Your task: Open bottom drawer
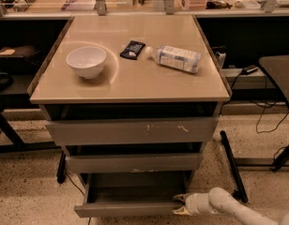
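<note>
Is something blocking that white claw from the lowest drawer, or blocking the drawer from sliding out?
Nothing visible does. The gripper is right at the right front corner of the bottom drawer, which stands partly pulled out. No object shows ahead of its front, though the view ends just past it.

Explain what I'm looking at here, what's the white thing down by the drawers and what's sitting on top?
This is a single camera view, looking down at a grey drawer cabinet from the front. The white tube at lower right is a robot arm. Its gripper sits at the right end of the bottom drawer, which is pulled partly out, showing its tray. It carries no loose object. On the tan top are a white bowl, a small dark packet and a plastic bottle lying on its side.
</note>
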Robot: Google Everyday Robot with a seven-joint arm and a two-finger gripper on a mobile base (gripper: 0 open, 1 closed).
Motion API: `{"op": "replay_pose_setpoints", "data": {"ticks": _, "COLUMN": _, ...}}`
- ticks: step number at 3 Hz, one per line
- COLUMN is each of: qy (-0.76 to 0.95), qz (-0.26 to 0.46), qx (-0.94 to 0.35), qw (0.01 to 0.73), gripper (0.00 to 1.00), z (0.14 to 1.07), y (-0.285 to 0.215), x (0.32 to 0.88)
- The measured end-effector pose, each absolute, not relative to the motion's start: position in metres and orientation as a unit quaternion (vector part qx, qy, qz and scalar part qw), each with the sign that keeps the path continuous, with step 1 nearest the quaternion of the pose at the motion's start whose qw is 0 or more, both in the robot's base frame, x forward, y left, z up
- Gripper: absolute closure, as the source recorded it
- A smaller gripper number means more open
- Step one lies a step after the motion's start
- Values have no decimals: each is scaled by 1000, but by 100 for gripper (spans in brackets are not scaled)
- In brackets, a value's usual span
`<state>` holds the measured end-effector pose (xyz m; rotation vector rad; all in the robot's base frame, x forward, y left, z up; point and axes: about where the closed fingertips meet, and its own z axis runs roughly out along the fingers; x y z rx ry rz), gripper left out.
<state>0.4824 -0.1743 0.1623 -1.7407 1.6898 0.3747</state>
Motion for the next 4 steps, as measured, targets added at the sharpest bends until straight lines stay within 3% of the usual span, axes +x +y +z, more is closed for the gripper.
{"op": "replay_pose_setpoints", "data": {"ticks": 1, "qy": 643, "qz": 155, "qx": -670, "qw": 338, "gripper": 15, "z": 162, "y": -174, "x": 478}}
{"op": "replay_pose_setpoints", "data": {"ticks": 2, "qy": 643, "qz": 175, "qx": -667, "qw": 333, "gripper": 17, "z": 156, "y": -186, "x": 445}}
{"op": "replay_pose_setpoints", "data": {"ticks": 4, "qy": 655, "qz": 184, "qx": -653, "qw": 333, "gripper": 65, "z": 158, "y": -204, "x": 411}}
